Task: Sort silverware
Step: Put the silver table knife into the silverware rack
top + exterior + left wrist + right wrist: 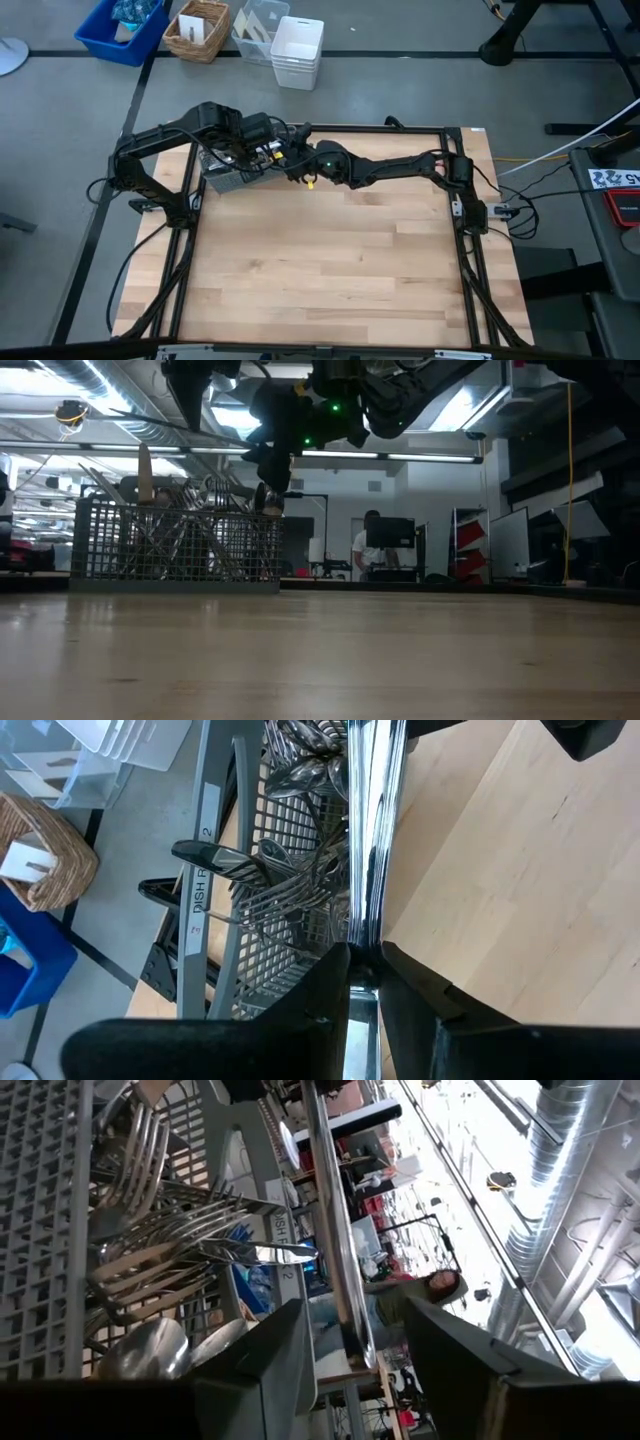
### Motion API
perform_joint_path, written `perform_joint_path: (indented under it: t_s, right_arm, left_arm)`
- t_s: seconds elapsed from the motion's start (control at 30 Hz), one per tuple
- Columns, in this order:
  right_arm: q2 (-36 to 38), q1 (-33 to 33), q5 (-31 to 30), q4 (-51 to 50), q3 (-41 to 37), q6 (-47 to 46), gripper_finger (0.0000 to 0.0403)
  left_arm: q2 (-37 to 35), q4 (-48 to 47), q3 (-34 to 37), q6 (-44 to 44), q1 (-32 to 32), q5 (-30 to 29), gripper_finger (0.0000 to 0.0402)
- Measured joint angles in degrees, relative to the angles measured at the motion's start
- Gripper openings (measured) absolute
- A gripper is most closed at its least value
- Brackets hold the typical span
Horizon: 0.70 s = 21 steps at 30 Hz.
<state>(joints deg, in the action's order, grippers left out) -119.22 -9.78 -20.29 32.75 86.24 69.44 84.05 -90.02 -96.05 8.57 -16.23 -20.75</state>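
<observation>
A: From above, both arms are seen meeting at the upper left of the wooden table (330,270), over the grey caddy (232,176) — little of its contents can be made out there.

B: The level view fills that in. The caddy (170,550) is shown as a wire-mesh box at centre left, with the silverware (190,495) standing in it, handles and tines poking above the rim. A person (368,545) is seen seated far behind.

A: Left gripper (362,975)?

B: In its wrist view the dark fingers are clenched on a slim, mirror-bright knife (368,830), which runs up the frame beside the caddy's mesh wall. Forks (290,890) and spoon bowls are seen bundled inside — thin, polished, tangled.

A: And the right gripper (355,1345)?

B: Partly open, nothing pinched. A long shiny strip of metal (335,1230) passes between its fingers; whether it is touched cannot be told. Fork tines (150,1150) and a spoon bowl (145,1350) are seen at that frame's left, against the grid.
</observation>
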Motion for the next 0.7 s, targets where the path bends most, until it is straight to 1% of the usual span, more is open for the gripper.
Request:
perform_joint_path:
  t_s: [0.07,0.17,0.53,0.7]
  right_arm:
    - [0.0,0.0,0.0,0.0,0.0,0.0,0.0171]
    - [0.0,0.0,0.5,-0.1,0.0,-0.1,0.0148]
    - [-0.1,0.0,1.0,-1.3,-0.1,-3.0,0.0026]
    - [-0.2,0.0,0.9,-2.3,-0.1,-3.3,0.0021]
  left_arm:
    - [0.0,0.0,0.0,0.0,0.0,0.0,0.0043]
    - [0.0,0.0,0.0,0.0,0.0,0.0,0.0043]
    - [0.0,0.0,0.0,0.0,0.0,-0.3,0.0043]
    - [0.0,0.0,0.0,0.0,0.0,-0.1,0.0043]
